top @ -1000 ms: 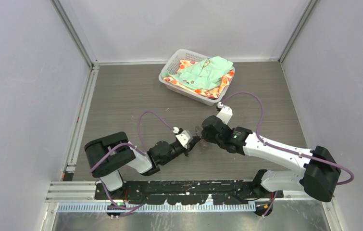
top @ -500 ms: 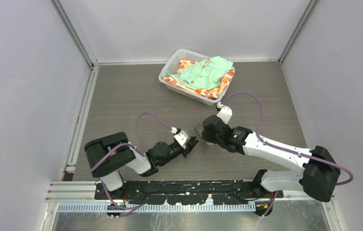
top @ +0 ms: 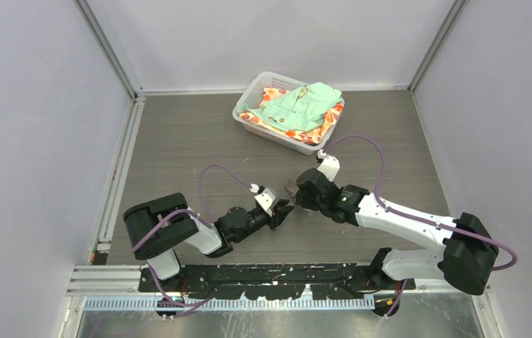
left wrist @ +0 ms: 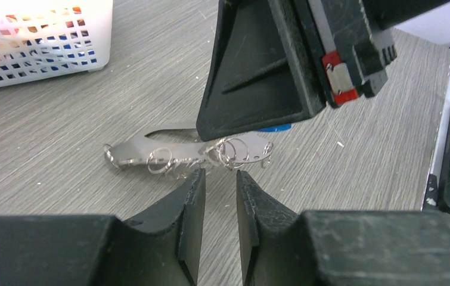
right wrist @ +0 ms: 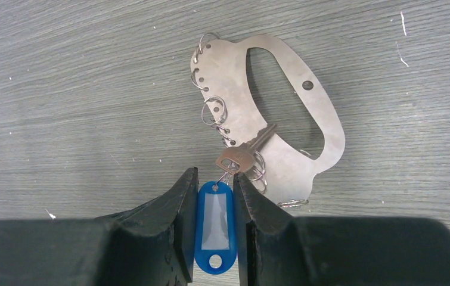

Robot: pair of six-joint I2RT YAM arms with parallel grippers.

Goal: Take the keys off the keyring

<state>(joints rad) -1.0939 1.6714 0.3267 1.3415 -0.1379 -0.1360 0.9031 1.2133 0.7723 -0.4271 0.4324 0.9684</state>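
Observation:
The keyring is a flat silvery oval plate hanging from my right gripper above the table, with small wire rings along one side. One silvery key lies across the plate, linked to a blue tag. My right gripper is shut on that tag. In the left wrist view the keyring lies just beyond my left gripper, which is open by a narrow gap with nothing between its fingers. The right gripper's finger stands over the ring cluster. From above, both grippers meet mid-table.
A white mesh basket holding green and orange cloths stands at the back centre; its wall shows in the left wrist view. Pale specks lie scattered on the grey wood-grain table. Enclosure walls stand on three sides.
My left gripper's jaws have gone from shut to slightly open, and it has drawn back a little from the keyring. The right gripper has held still on the blue tag.

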